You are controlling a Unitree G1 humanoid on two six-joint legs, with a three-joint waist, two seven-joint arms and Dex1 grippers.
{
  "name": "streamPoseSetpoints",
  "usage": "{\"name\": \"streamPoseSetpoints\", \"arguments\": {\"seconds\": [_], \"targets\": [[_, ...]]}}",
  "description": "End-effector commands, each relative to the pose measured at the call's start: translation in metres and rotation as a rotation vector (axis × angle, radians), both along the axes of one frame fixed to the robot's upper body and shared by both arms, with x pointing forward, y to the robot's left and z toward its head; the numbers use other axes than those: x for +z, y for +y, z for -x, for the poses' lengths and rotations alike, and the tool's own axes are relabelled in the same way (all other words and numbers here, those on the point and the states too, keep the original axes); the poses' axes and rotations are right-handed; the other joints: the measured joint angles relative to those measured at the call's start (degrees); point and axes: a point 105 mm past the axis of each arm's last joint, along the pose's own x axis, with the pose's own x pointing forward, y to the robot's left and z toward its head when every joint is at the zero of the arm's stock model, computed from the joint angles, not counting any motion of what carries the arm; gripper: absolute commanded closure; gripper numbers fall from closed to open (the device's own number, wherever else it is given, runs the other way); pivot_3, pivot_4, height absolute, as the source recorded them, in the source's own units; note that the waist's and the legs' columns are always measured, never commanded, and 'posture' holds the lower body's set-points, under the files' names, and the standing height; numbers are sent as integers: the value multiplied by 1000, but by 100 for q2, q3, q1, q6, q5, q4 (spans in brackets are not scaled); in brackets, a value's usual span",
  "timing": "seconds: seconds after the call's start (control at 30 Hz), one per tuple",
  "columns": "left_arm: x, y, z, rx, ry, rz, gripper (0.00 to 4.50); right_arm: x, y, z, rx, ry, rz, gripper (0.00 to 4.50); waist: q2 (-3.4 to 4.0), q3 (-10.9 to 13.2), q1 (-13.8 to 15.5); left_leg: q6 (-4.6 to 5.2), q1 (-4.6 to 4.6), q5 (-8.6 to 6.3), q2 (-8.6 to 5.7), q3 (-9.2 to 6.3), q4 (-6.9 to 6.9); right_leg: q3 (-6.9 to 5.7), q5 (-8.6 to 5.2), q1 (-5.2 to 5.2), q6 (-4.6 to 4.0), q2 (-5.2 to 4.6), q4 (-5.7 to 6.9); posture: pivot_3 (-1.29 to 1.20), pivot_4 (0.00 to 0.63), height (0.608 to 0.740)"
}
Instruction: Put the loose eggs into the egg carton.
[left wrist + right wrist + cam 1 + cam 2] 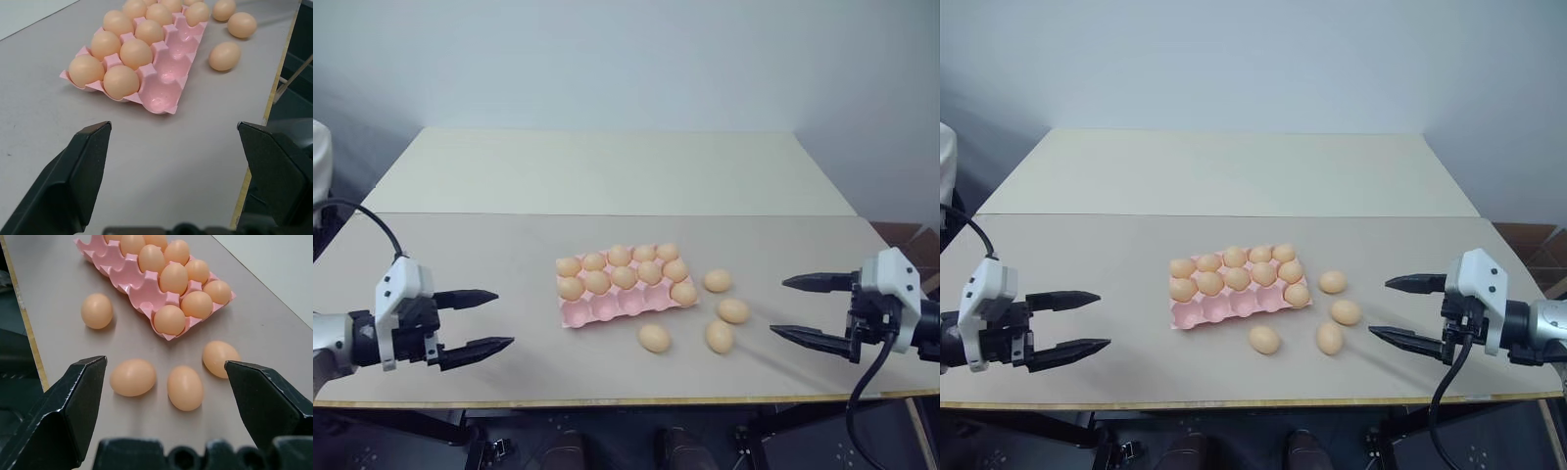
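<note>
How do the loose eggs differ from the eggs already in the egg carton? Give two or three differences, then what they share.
The four loose eggs lie on their sides on the bare table, scattered; the eggs in the egg carton sit in cups, in ordered rows. The loose eggs lie nearer the right gripper; the carton eggs are more central. All share the same pale orange colour and size.

Grey table (460, 255): pink egg carton (607, 309), 4 loose eggs (654, 338) beside it.
</note>
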Motion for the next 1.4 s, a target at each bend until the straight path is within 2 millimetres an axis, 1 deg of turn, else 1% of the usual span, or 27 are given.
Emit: {"name": "streamPoseSetpoints", "arguments": {"seconds": [0.03, 0.23, 0.4, 0.67, 0.77, 0.87, 0.97, 1.07, 1.17, 1.23, 1.33, 1.4], "targets": [[7, 1, -3, 0, -40, -11, 0, 9, 0, 0, 2, -54, 9, 22, 0, 0, 0, 0, 0, 0, 0, 0, 0, 0, 0, 0, 0, 0, 0, 0, 150, 740], [12, 1, -3, -4, -60, 8, 0, 10, 0, -2, -4, -59, 9, 22, 0, 0, -3, 1, 1, 0, 0, 0, 0, 0, 0, 0, 0, 1, 2, 0, 150, 740], [12, 1, -4, -6, -61, 7, 0, 11, 2, -3, -5, -64, 7, 22, 0, 0, 0, 3, 1, 2, 0, 0, 0, 0, 0, 0, 0, 1, 2, 0, 150, 740], [15, -4, -12, -37, -89, 11, 0, 14, 3, -8, -21, -83, -3, 22, 0, 0, 0, 5, 2, 3, 0, 1, 0, 0, 0, 2, 0, 2, 4, 0, 150, 740], [15, -6, -13, -48, -78, 34, 0, 19, 4, -10, -17, -100, -5, 22, 0, 0, -5, 42, 2, 25, 0, 1, 0, 1, 0, 3, 0, 1, 4, 0, 150, 740], [10, -5, -14, -47, -71, 18, 0, 21, 1, -11, -22, -90, 19, 22, 0, 0, -7, 44, 2, 26, 1, 2, 0, 2, 0, 2, -1, 2, 4, 0, 150, 740], [12, -7, -17, -51, -82, 25, 0, 22, 1, -8, -9, -80, 35, 22, 0, 0, 0, 45, 1, 27, 1, 2, 0, 2, 0, 1, -1, 2, 4, 0, 150, 740], [15, -11, -20, -65, -92, 34, 0, 17, 5, -8, 6, -76, 67, 22, 0, 0, 6, 45, 1, 27, 0, 2, 0, 1, 0, 3, -1, 1, 4, 0, 150, 740], [13, -16, -22, -84, -92, 37, 0, 5, 11, -19, -1, -84, 132, 22, 0, 0, -8, 44, 5, 27, 0, 2, 1, 1, 0, 5, 0, 0, 4, 0, 150, 740], [13, -18, -23, -90, -96, 35, 0, 1, 14, -22, 6, -79, 147, 22, 0, 0, -20, 44, 4, 27, 1, 5, 1, 3, 1, 2, 0, 0, 6, 0, 150, 740], [14, -20, -25, -92, -105, 40, 0, 3, 30, -11, 90, -74, 128, 22, 0, 0, -8, 45, -1, 27, 2, 5, 0, 3, 0, -5, -2, 4, 8, 0, 150, 740], [14, -21, -25, -93, -105, 39, 0, 3, 35, -9, 118, -80, 128, 22, 0, 0, -5, 46, -4, 27, 3, 4, 0, 3, -1, -6, -2, 7, 8, 0, 150, 740]]}}
